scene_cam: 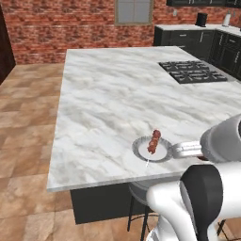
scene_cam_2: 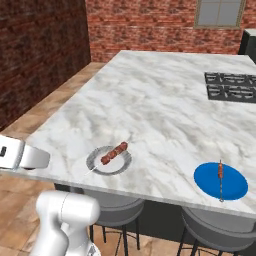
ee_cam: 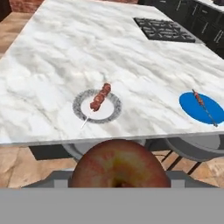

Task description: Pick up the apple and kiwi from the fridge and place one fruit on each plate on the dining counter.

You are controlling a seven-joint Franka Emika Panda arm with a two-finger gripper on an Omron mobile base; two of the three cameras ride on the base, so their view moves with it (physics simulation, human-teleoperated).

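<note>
The apple (ee_cam: 119, 165), red with a yellowish blush, sits close under the hand camera, and my gripper (ee_cam: 118, 178) is shut on it. It hangs just off the near edge of the dining counter (scene_cam: 117, 94). A pale grey plate (ee_cam: 111, 113) ahead holds a reddish-brown skewer (ee_cam: 100, 97). To its right lies the blue plate (ee_cam: 192, 105) with a thin stick skewer across it. From the base, the grey plate (scene_cam: 162, 151) lies beside my hand, and the blue plate (scene_cam_2: 207, 182) lies near the counter's edge. The kiwi and the fridge are out of view.
Black cooktop grates (scene_cam: 193, 71) sit at the counter's far right. Round stools (scene_cam_2: 220, 232) stand under the near counter edge. A brick wall (scene_cam: 61, 23) and black cabinets (scene_cam: 207, 42) lie beyond, with tiled floor (scene_cam: 23, 141) to the left.
</note>
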